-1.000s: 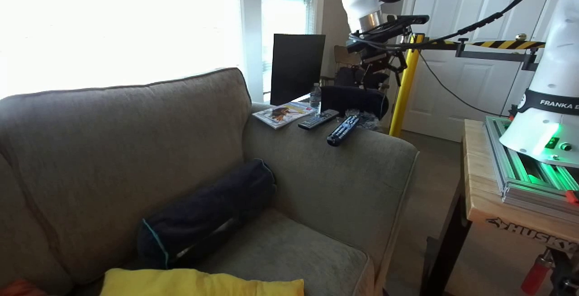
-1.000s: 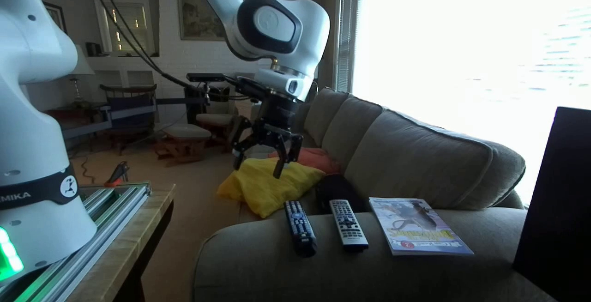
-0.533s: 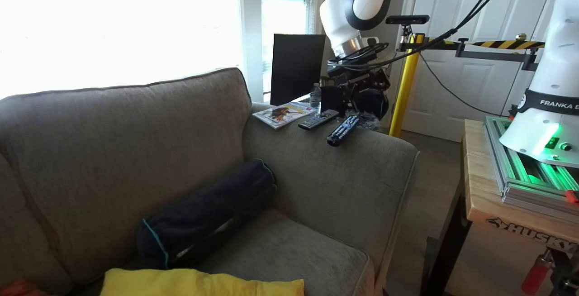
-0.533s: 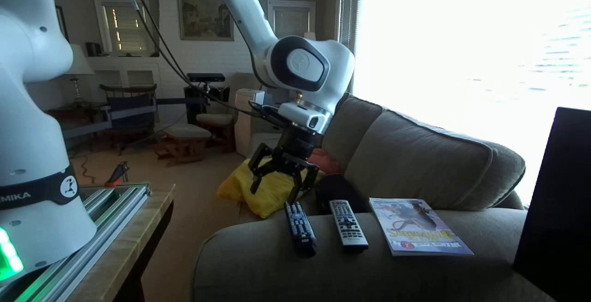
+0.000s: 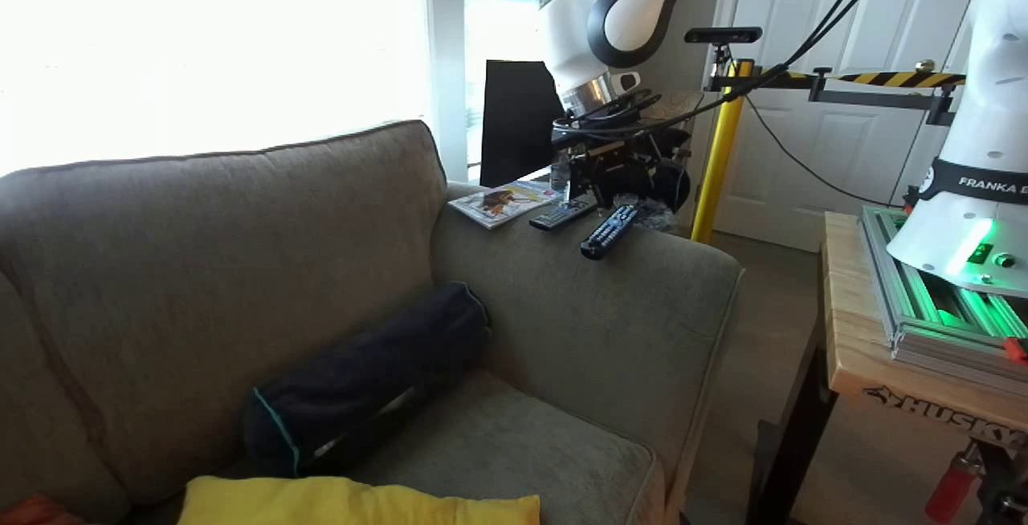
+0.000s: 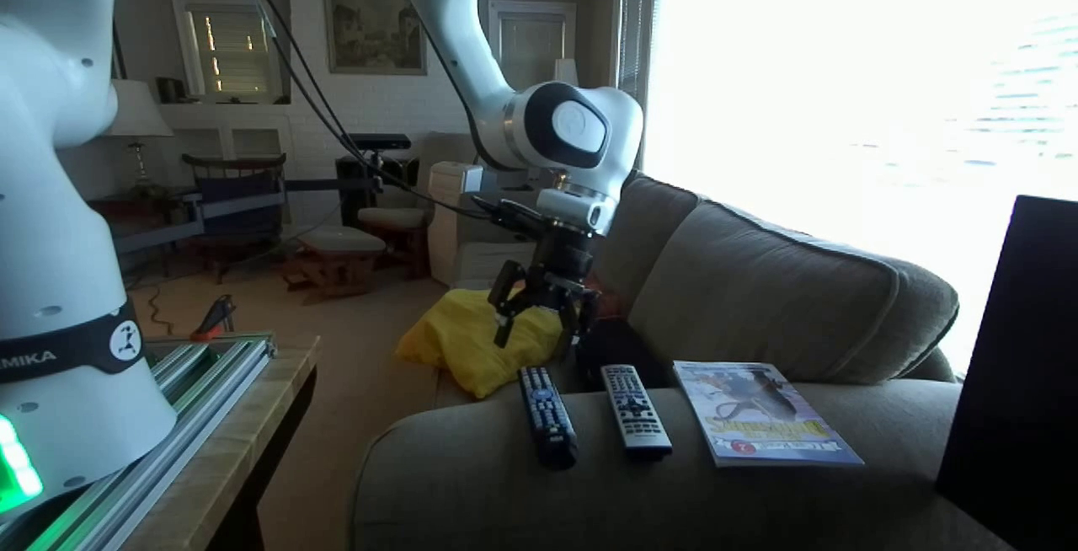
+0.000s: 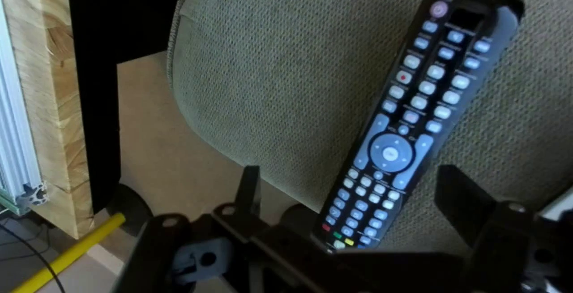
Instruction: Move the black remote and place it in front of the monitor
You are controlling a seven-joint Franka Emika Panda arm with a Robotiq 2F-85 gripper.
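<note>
Rounded sofa arm (image 6: 455,484), greyish woven fabric. Slim black plastic remote (image 7: 389,149) lay on it, below the black mechanical hand (image 7: 349,172), whose jaws stood wide apart. Counted one black remote, one silver-grey remote (image 6: 636,408), one glossy magazine (image 6: 758,412), one black flat-screen monitor (image 6: 1011,366). Monitor was cropped in an exterior view.

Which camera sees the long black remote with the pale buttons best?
The wrist view: the long black remote looks biggest there, and you can pick out single buttons. Both exterior views show it much smaller, lying on the rounded greyish fabric sofa arm.
</note>
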